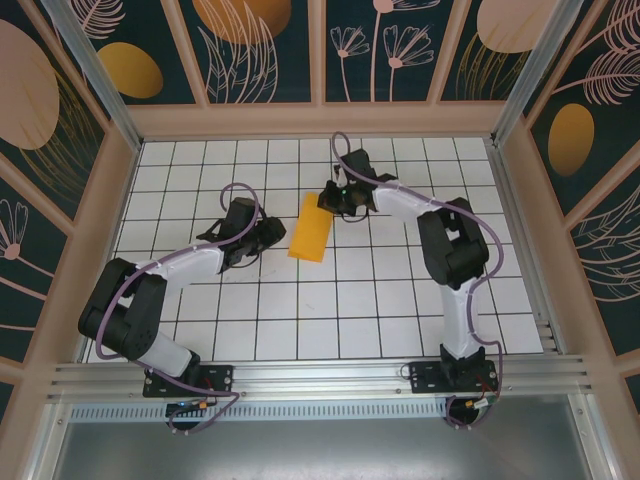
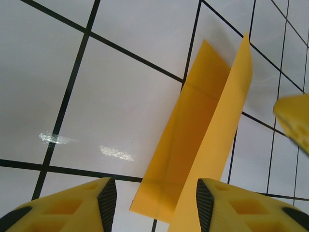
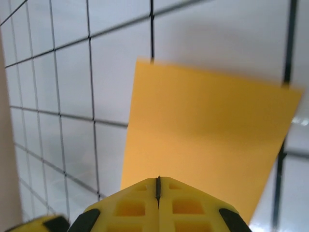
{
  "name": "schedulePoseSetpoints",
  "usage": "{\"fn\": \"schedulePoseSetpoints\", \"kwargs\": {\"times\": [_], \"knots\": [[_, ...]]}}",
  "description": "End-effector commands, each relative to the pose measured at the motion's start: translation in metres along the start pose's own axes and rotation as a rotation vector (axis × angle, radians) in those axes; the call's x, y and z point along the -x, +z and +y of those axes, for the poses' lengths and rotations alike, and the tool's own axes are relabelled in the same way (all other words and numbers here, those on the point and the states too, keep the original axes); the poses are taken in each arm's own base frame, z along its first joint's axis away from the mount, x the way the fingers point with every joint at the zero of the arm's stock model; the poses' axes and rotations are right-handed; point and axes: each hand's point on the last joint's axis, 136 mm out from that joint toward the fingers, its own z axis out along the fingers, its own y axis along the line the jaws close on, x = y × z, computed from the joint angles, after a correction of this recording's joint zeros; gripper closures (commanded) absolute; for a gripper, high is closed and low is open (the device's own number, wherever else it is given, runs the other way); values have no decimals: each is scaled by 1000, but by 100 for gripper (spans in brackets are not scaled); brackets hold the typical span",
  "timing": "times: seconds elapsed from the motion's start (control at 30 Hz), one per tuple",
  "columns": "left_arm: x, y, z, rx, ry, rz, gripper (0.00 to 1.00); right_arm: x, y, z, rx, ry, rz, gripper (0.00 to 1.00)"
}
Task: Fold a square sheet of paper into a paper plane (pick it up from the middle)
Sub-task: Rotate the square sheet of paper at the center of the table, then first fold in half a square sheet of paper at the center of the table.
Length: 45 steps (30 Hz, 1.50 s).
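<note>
Top external: paper [image 1: 310, 240] lies on white gridded table [image 1: 300, 310], floral walls [image 1: 270, 50] around.

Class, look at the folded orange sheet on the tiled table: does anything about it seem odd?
Yes. The square sheet of paper is folded in half, but the fold gapes: one flap stands up off the other instead of lying flat. From above, it also lies slanted across the grid lines of the table.
</note>
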Motion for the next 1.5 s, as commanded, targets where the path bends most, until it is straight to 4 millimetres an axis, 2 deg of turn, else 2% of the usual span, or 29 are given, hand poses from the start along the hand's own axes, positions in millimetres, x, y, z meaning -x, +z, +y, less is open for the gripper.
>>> {"fn": "schedulePoseSetpoints", "kwargs": {"times": [0.0, 0.2, 0.37, 0.57, 0.7, 0.8, 0.87, 1.07, 1.3, 1.43, 1.47], "knots": [[10, -3, -21, -60, 18, -5, 50, -6, 18, -38, -144, -42, 79, 96], [9, -2, -32, -104, 11, 17, 50, 1, 39, -50, -179, -60, 119, 96], [5, -1, -37, -119, 8, 35, 52, -2, 41, -70, -249, -37, 121, 96], [-8, 0, -49, -136, 51, 67, 54, -15, 22, -100, -352, 56, 101, 98], [-22, 1, -54, -148, 55, 92, 55, -32, -2, -105, -364, 143, 66, 98], [-37, 2, -57, -166, 48, 119, 57, -52, -18, -99, -325, 211, 45, 98], [-47, 2, -60, -185, 41, 139, 60, -64, -28, -87, -243, 233, 25, 98], [-71, 5, -63, -213, 13, 174, 72, -64, -56, -53, -68, 139, -43, 100], [-90, 22, -70, -224, -9, 217, 91, -108, -49, -41, 106, 173, 62, 100], [-100, 31, -73, -224, -14, 252, 97, -119, -45, -35, 127, 165, 86, 100], [-105, 39, -67, -205, -13, 270, 98, -121, -43, -34, 127, 160, 92, 100]]}}
